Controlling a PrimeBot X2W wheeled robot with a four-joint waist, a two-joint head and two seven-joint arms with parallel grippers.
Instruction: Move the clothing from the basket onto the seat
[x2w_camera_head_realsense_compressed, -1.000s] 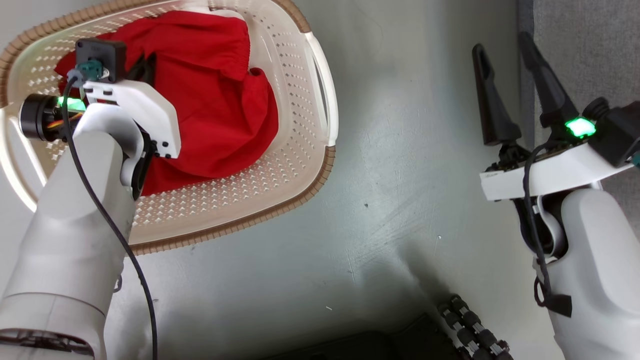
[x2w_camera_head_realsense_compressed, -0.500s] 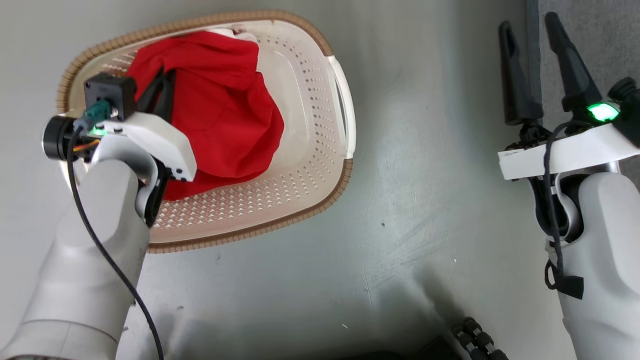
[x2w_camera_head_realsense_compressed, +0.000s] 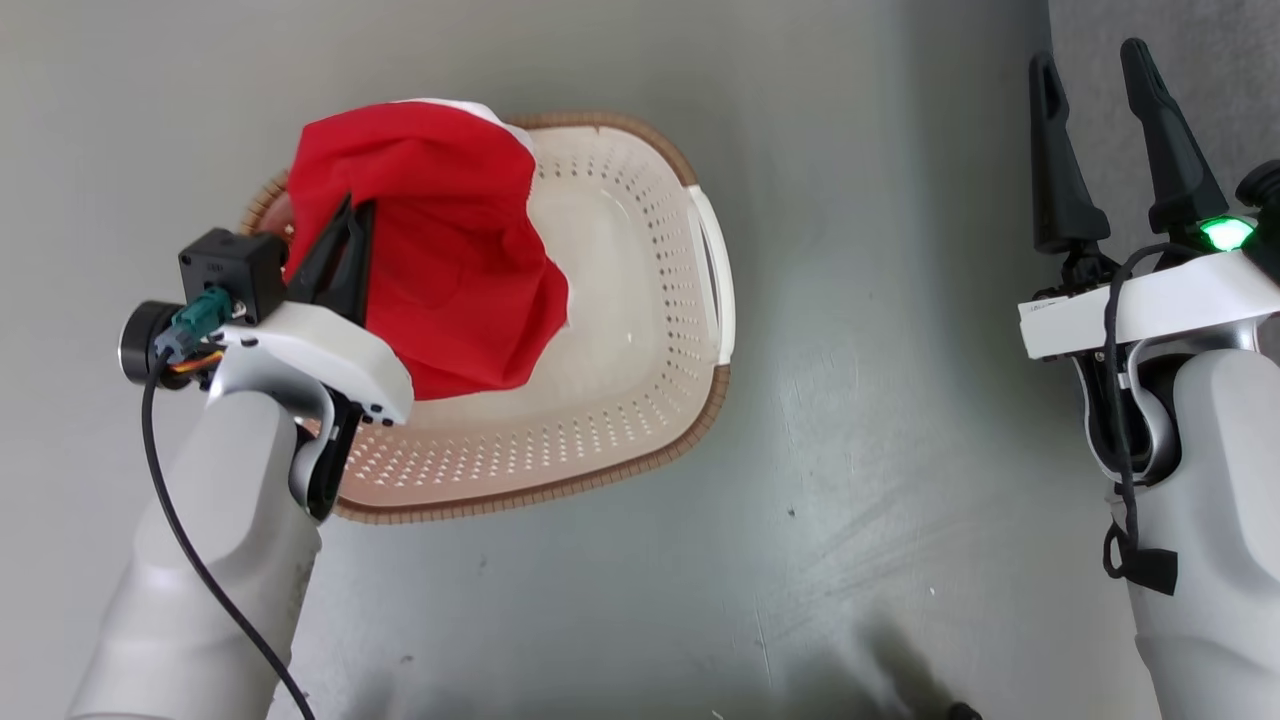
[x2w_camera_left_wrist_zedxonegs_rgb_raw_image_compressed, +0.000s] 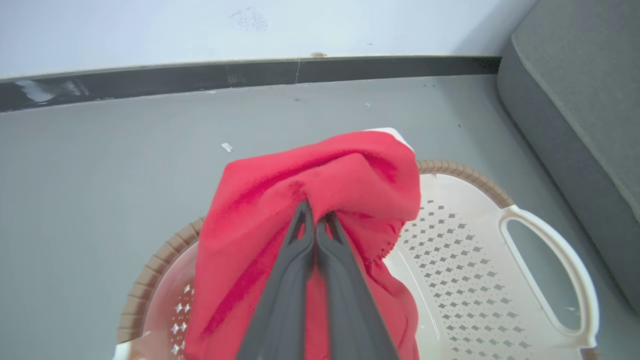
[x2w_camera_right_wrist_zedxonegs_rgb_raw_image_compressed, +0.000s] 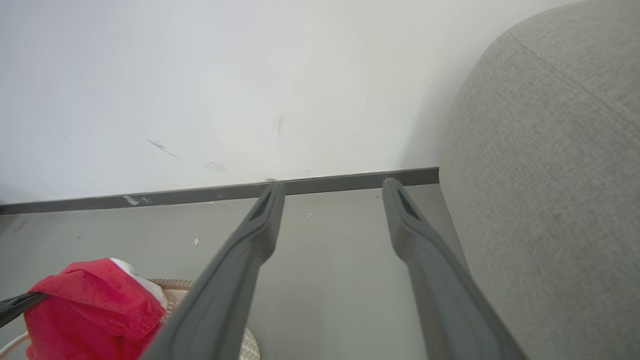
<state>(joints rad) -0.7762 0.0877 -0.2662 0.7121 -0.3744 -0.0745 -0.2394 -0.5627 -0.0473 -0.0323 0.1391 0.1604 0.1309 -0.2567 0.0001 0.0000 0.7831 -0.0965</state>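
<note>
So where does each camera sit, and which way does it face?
Head: atop the robot, looking down at oval cream perforated basket; left gripper, right gripper show.
Left wrist: along its shut fingers, gripping the soft red garment.
Right wrist: along its open fingers, toward white wall and grey woven sofa.
All three share the garment.

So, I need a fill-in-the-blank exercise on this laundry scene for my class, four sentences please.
1. The left gripper is shut on ____ clothing.
2. The right gripper has its jaws ____.
3. The sofa is on the robot's ____ side.
4. The basket has a ____ rim.

Missing words: red, open, right, brown.
</note>
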